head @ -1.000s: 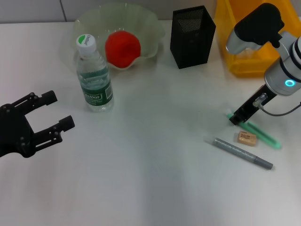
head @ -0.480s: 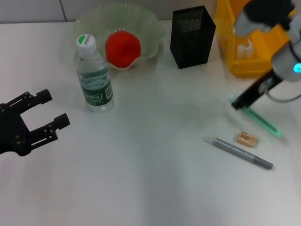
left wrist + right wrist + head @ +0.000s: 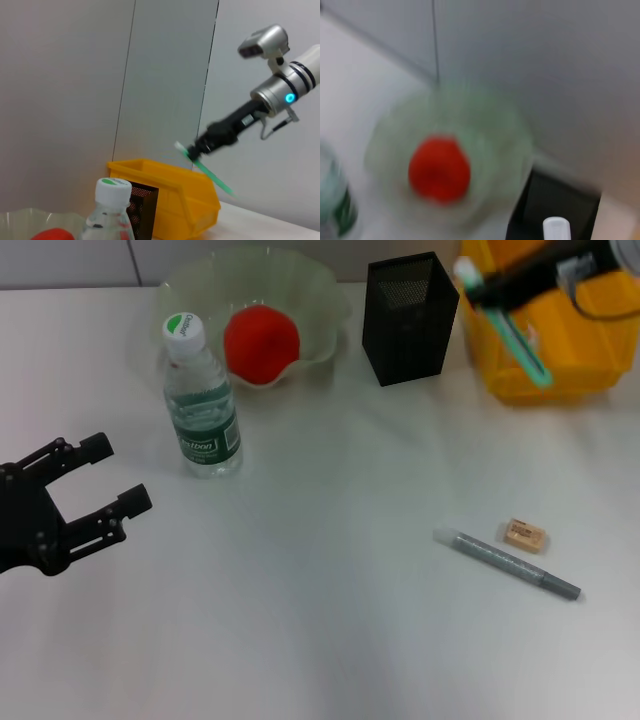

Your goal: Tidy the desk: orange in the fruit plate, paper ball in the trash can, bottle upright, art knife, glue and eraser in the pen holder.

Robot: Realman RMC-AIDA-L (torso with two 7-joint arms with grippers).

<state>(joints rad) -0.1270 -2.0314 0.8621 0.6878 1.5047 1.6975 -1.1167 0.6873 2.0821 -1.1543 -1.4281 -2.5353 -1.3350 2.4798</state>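
Above the trash can (image 3: 410, 318), right gripper (image 3: 487, 292) clamps art knife (image 3: 510, 330); left gripper (image 3: 95, 480) gapes.

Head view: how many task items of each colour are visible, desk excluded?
Green: 2, fruit plate, art knife
Red-orange: 1, orange
Clear: 1, bottle
Black: 1, pen holder
Yellow: 1, trash can
Grey: 1, glue
Tan: 1, eraser
Total: 8

Right pincer (image 3: 487, 290) clamped, raised; left pincer (image 3: 105, 475) spread, raised.

White desk (image 3: 330, 640) with bottle (image 3: 200, 405), fruit plate (image 3: 325, 310), pen holder (image 3: 408, 320), trash can (image 3: 560, 350), glue (image 3: 508, 563), eraser (image 3: 525, 534).
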